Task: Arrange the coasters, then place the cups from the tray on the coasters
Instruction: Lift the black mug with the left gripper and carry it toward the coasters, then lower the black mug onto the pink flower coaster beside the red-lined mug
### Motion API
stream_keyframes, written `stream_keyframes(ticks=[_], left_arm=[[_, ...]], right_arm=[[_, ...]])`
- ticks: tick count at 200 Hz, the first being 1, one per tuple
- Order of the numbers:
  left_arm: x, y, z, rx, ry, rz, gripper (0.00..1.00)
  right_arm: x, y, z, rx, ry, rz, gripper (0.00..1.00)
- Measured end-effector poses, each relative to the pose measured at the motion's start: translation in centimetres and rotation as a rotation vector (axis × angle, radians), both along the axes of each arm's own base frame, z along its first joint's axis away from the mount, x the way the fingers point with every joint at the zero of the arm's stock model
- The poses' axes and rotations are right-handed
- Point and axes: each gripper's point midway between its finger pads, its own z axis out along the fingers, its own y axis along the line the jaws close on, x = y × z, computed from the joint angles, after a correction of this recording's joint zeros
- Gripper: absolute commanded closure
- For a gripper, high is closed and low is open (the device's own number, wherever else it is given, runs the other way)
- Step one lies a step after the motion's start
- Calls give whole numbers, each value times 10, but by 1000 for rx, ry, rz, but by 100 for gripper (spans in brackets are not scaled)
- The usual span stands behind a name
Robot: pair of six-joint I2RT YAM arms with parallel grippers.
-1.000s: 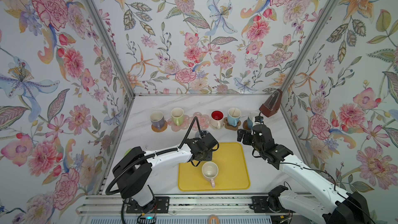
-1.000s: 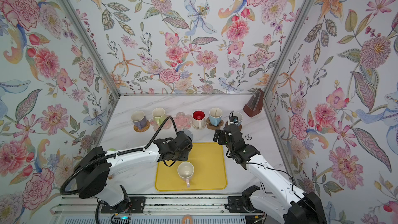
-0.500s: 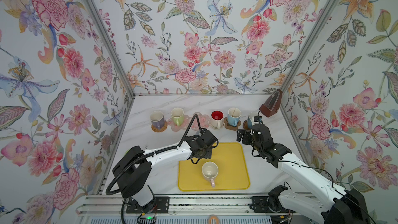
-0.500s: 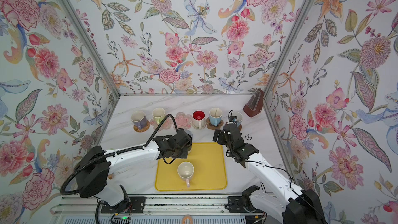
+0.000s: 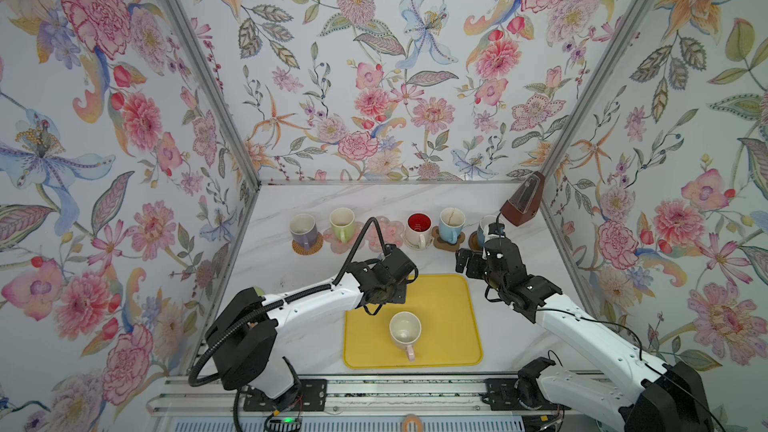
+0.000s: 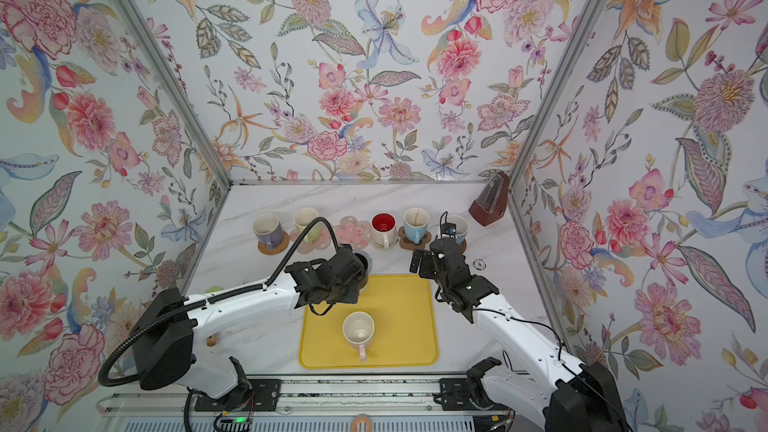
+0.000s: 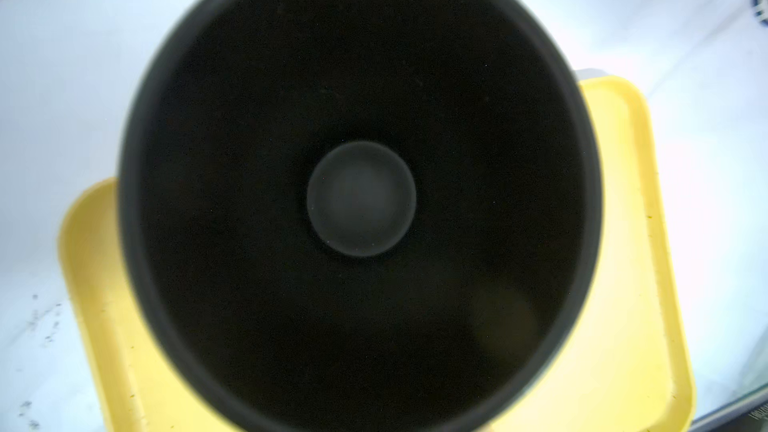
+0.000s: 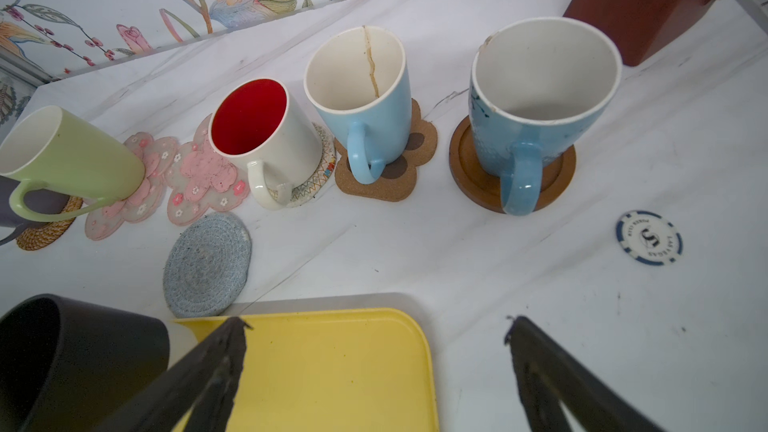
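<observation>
my left pincer [image 6: 355, 273] is closed on the black mug [image 8: 75, 351] at a corner of the tray [image 8: 332, 367]; my right pincer [image 8: 376, 326] gapes wide, empty, above the bench [image 8: 498, 268].

Both top views look down over the whole table [image 5: 282, 272]; wrist views sit close, sharing the tray [image 8: 332, 367].
</observation>
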Motion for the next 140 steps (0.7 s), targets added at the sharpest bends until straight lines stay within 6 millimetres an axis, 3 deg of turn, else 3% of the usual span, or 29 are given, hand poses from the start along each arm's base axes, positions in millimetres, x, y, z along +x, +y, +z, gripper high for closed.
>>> stream_keyframes(ticks=[24, 61, 105, 140], left_arm=[[8, 4, 28, -17, -56, -4, 100], [39, 19, 62, -37, -145, 34, 100], [78, 32, 74, 7, -197, 62, 100], [113, 28, 62, 51, -196, 61, 100]], right_arm=[[-1, -1, 5, 9, -13, -2, 1], [-4, -2, 16, 28, -45, -2, 1], [-8, -5, 15, 35, -40, -8, 1], [-9, -5, 14, 31, -33, -9, 1]])
